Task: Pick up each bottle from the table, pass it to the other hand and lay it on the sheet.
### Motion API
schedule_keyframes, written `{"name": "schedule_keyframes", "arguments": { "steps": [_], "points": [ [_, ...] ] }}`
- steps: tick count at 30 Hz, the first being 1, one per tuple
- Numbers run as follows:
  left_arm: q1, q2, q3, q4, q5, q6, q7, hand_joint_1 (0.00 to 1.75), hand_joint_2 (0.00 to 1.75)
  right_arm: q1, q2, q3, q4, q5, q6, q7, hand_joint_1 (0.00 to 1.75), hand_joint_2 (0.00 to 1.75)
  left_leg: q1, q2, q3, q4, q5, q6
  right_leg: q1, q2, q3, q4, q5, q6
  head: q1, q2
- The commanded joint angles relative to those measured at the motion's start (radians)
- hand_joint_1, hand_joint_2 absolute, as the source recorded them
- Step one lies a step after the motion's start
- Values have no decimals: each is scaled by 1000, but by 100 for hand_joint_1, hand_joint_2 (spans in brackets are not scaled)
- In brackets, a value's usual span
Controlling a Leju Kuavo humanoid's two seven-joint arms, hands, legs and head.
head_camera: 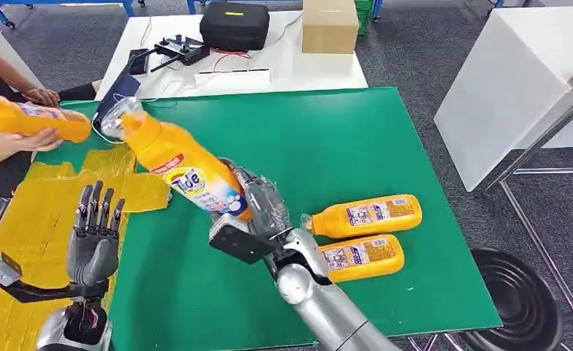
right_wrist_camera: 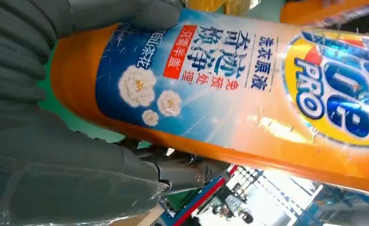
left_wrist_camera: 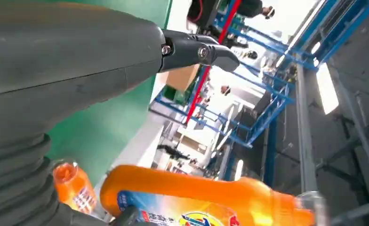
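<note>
1. Left hand (head_camera: 93, 238), nearest me at about 8 o'clock: raised over the yellow sheet (head_camera: 28, 241), fingers apart and upright, holding nothing. I judge the handover is the step in hand. Risk: if I close this hand on the glossy label rather than the body, the bottle may slide.

2. Right hand (head_camera: 258, 208), 6 o'clock, just past centre: fingers wrapped round the lower body of the held bottle (head_camera: 177, 161), which is lifted off the green table (head_camera: 386, 139) and tilts toward 10 o'clock, clear cap (head_camera: 119, 117) leading. The right wrist view shows the grip low on the bottle (right_wrist_camera: 229, 89). Risk: most of the weight hangs beyond the fingers, so I expect it could pivot or drop if I let go before the left hand has it.

3. Two more bottles (head_camera: 367, 216), (head_camera: 360, 256), 4 o'clock: lying side by side on the green table, well apart from the sheet. Risk: the right forearm lies just beside them and could knock them.

4. Person's hands (head_camera: 39, 139), 10 o'clock: holding another orange bottle (head_camera: 28, 117) near the sheet's far edge. Risk: the tilted cap points that way; collision is possible.

5. Black case (head_camera: 234, 25) and cardboard box (head_camera: 329, 25), 12 o'clock, on the white table (head_camera: 283, 69): no concern.
</note>
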Motion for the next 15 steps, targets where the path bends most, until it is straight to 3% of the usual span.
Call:
{"name": "schedule_keyframes", "arguments": {
  "steps": [1, 15],
  "points": [
    [-2, -3, -45, -4, -1, 11, 5, 0, 175, -36, -19, 76, 58, 2, 28, 11, 175, 175, 1, -1, 2, 0, -1, -1, 1, 0, 3, -1, -1, 0, 0, 0],
    [37, 2, -164, -96, 8, 17, -5, 0, 175, -15, 69, 342, 314, 109, 102, 63, 175, 175, 3, 0, 6, 0, -3, -2, 2, 2, 6, -1, -2, 0, 0, 0]
  ]
}}
